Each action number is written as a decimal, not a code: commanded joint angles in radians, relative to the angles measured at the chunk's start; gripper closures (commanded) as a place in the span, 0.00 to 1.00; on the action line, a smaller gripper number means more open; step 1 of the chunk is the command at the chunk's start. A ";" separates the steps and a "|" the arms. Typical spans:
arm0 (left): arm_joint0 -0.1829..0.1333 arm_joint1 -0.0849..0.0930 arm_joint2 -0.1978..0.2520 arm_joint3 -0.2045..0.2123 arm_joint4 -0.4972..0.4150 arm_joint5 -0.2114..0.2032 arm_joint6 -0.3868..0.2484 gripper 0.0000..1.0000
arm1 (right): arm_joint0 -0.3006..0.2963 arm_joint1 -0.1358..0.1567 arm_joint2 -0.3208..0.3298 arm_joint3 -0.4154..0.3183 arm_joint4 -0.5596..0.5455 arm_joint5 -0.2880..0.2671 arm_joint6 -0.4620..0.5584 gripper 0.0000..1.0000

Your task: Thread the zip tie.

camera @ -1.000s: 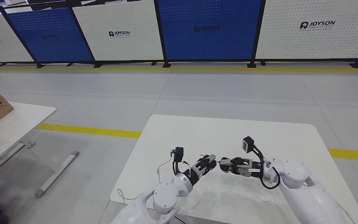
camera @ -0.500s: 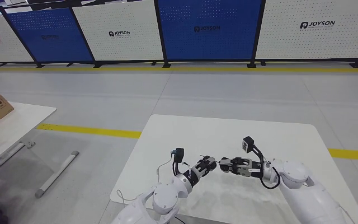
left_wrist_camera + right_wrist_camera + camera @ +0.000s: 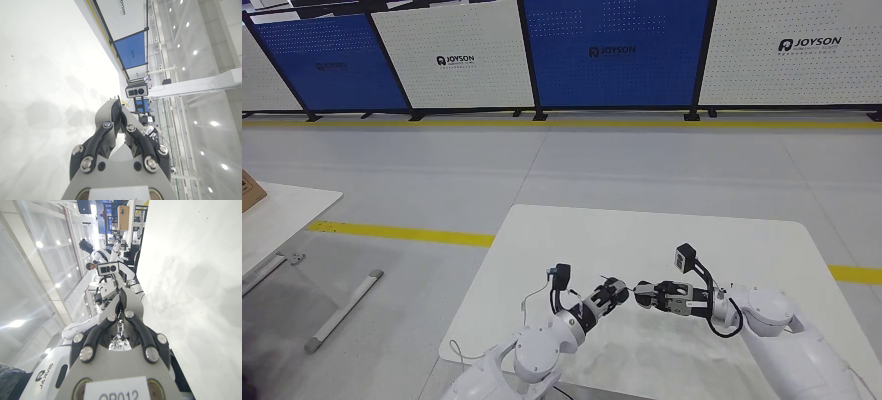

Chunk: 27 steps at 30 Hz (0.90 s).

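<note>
Two grippers meet tip to tip just above the middle of the white table (image 3: 542, 250), slightly toward its near edge. The left gripper (image 3: 618, 292) comes in from the table's near-left side. The right gripper (image 3: 642, 293) comes in from its right side, and the two tips are just apart.

From the left wrist, the left gripper (image 3: 119, 105) has its black pads pressed together over the tabletop. A small dark sliver pokes out at the tip, which looks like one end of the zip tie. From the right wrist, the right gripper (image 3: 118, 289) is likewise squeezed flat. It pinches the zip tie (image 3: 115, 280), a thin strip that runs on past the fingertips toward the other arm. From above, the tie is too fine to trace, so whether its tail has entered its head cannot be told.

Each wrist carries a small grey camera (image 3: 685, 256) raised on a bracket above the table. The left arm's camera (image 3: 561, 271) stands higher over the table's near-left part.

Beyond the table's far edge stand blue and white partition panels (image 3: 617, 50). A yellow floor line (image 3: 402, 233) runs out from the table's left side, and a second table (image 3: 282, 215) stands well off that same side.
</note>
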 commanded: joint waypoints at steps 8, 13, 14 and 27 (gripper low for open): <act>0.006 -0.005 -0.007 -0.002 0.007 -0.001 -0.003 1.00 | -0.026 0.005 0.020 -0.035 -0.010 0.015 -0.042 0.00; 0.008 -0.007 -0.016 -0.001 0.011 0.004 0.001 1.00 | -0.049 0.018 0.061 -0.061 -0.023 0.015 -0.057 0.00; 0.008 -0.008 -0.017 0.000 0.012 0.006 0.002 1.00 | -0.055 0.021 0.071 -0.068 -0.025 0.015 -0.061 0.00; 0.009 -0.021 -0.017 -0.001 -0.026 0.036 0.009 1.00 | -0.105 0.042 0.141 -0.116 -0.030 0.011 -0.091 0.00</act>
